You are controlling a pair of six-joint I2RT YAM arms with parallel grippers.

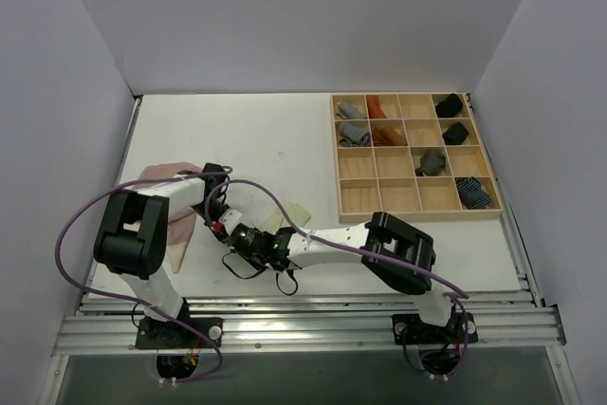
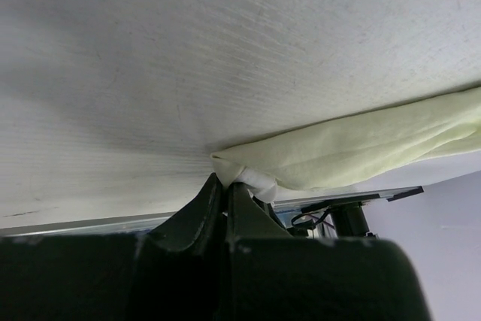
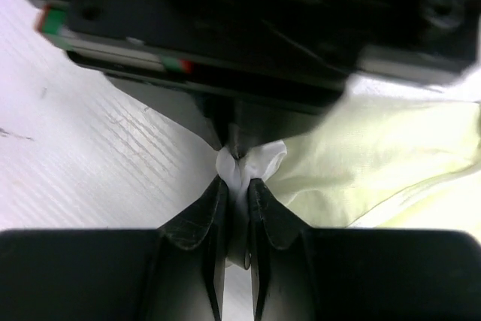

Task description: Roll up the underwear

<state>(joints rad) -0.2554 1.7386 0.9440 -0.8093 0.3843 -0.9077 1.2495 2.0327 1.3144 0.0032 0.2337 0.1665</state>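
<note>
- Grippers sit nearest the arm bases, well to the left of the shallow wooden compartment tray (image 1: 417, 215). The left gripper (image 2: 224, 184) is pressed together on a corner of the pale yellow-green cloth brief (image 1: 296, 211). The right gripper (image 3: 237, 182), facing it tip to tip, pinches the same whitish corner.
- That brief lies loose and unrolled on the white table (image 1: 256, 130), trailing from the pinch towards the tray's near left corner.
- Step in hand, as I judge it: securing the edge to begin the roll. Next, both pincers must turn that edge over without losing it.
- Farther left of the tray, the dusty pink cloth brief (image 1: 182, 232) lies flat, partly under the left arm.
- Small cloth rolls (image 1: 432, 160) sit in the tray's compartments.
</note>
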